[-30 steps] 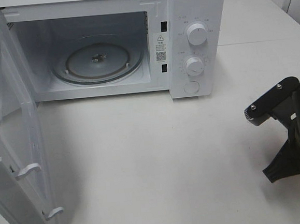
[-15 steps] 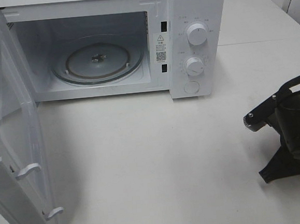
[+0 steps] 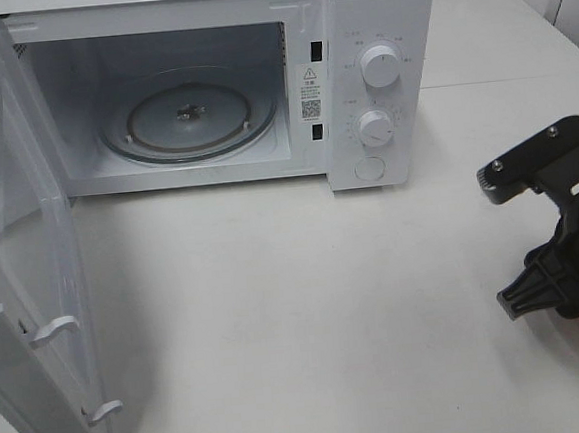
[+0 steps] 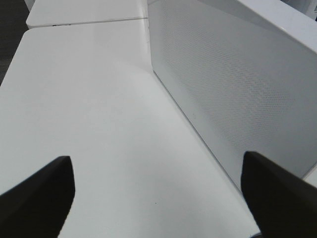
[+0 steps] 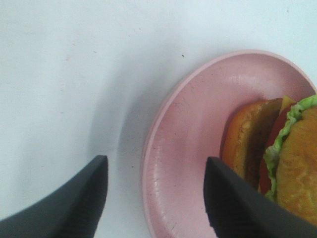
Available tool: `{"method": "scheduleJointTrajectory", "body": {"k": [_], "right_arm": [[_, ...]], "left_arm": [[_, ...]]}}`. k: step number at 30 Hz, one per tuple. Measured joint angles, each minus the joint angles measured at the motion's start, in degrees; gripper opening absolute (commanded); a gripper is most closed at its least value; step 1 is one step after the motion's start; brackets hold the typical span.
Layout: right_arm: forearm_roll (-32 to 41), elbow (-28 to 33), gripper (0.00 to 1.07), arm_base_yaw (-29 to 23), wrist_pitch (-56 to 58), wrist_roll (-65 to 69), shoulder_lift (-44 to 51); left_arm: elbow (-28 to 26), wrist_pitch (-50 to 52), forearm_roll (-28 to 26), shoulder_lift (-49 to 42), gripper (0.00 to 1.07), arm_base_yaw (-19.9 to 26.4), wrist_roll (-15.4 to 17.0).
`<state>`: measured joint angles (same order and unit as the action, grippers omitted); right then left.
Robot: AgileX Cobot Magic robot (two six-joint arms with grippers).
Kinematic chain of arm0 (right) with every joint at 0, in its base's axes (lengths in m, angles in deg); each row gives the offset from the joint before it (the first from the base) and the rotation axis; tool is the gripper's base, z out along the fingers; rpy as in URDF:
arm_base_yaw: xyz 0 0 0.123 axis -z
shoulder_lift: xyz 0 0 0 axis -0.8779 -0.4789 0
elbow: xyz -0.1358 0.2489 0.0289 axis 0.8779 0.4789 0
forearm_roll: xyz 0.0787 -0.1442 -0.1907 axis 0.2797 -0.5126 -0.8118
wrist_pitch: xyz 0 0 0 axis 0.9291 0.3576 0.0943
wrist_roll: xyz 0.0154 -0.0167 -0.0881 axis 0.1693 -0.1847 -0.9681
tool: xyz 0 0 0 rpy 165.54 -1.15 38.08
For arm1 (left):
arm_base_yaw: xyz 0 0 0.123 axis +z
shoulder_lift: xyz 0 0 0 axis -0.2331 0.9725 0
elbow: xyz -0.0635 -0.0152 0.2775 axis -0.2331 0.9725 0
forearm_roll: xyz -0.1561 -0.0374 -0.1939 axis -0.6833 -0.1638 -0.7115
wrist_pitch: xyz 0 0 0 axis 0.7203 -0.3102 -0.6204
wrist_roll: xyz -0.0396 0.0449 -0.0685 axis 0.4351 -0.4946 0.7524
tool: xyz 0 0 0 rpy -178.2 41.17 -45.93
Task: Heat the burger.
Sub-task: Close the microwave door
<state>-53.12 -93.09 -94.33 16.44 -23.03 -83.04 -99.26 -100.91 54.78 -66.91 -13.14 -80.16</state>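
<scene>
Fingertips (image 5: 74,198) of the right gripper (image 5: 153,198) stand apart astride the pink plate (image 5: 188,129) rim near the tabletop's right edge, so they should close squarely on it, keeping the burger (image 5: 277,153) level toward the microwave (image 3: 190,94).

White microwave (image 3: 375,29), pink plate (image 5: 198,124), golden-brown burger (image 5: 292,163) with green lettuce (image 5: 285,134).
</scene>
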Motion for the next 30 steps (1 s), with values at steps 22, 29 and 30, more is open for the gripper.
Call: {"method": "scheduleJointTrajectory", "body": {"k": [22,29,30], "right_arm": [[36.8,-0.6,0.8,0.0,29.4,-41.9,43.8],[36.8,-0.2,0.78,2.8,30.8,-42.0,59.6],[36.8,-0.2,0.78,4.2,30.4,-42.1,61.5]], "left_arm": [[0.0,0.0,0.0,0.0,0.84,0.0,0.0],[0.0,0.0,0.0,0.0,0.84,0.0,0.0],[0.0,0.0,0.0,0.0,0.84,0.0,0.0]]}}
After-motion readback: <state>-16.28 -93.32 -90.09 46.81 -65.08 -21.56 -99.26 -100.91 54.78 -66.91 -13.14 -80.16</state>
